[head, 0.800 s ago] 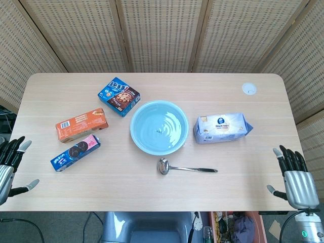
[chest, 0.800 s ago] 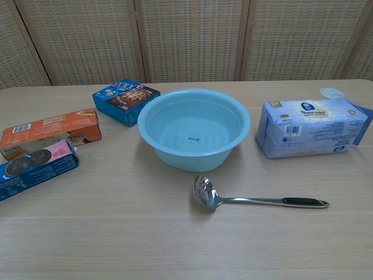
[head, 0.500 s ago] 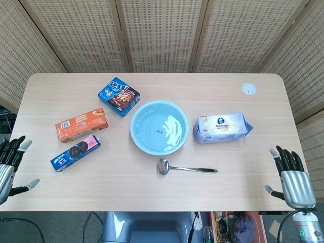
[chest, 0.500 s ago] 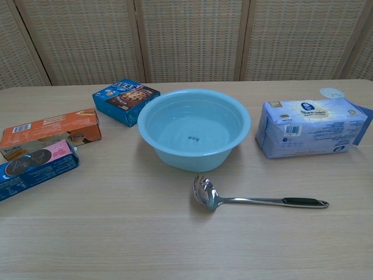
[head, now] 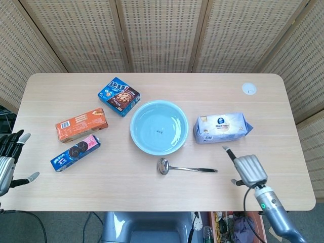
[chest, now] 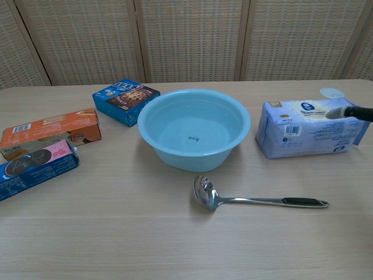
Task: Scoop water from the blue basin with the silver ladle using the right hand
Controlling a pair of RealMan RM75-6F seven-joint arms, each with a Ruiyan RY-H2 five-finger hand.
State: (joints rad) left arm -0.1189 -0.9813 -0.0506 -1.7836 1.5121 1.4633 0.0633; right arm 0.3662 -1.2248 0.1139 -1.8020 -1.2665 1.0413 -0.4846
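Note:
The blue basin (head: 159, 127) (chest: 194, 129) holds water at the table's middle. Just in front of it lies the silver ladle (head: 185, 168) (chest: 256, 199), bowl to the left and black-tipped handle to the right. My right hand (head: 246, 168) hovers over the table a little right of the ladle's handle end, fingers half curled and empty; in the chest view only one of its fingertips (chest: 348, 112) shows at the right edge. My left hand (head: 8, 161) stays off the table's left edge, fingers apart, holding nothing.
A blue tissue pack (head: 221, 128) lies right of the basin, close to my right hand. Left of the basin are a blue cookie box (head: 118, 96), an orange box (head: 82, 124) and a blue-pink biscuit pack (head: 75, 153). A white disc (head: 248, 89) sits far right.
My right hand has swung in from the table's right edge, leftward over the table toward the ladle's handle. The ripples in the basin have settled. The left hand has barely shifted.

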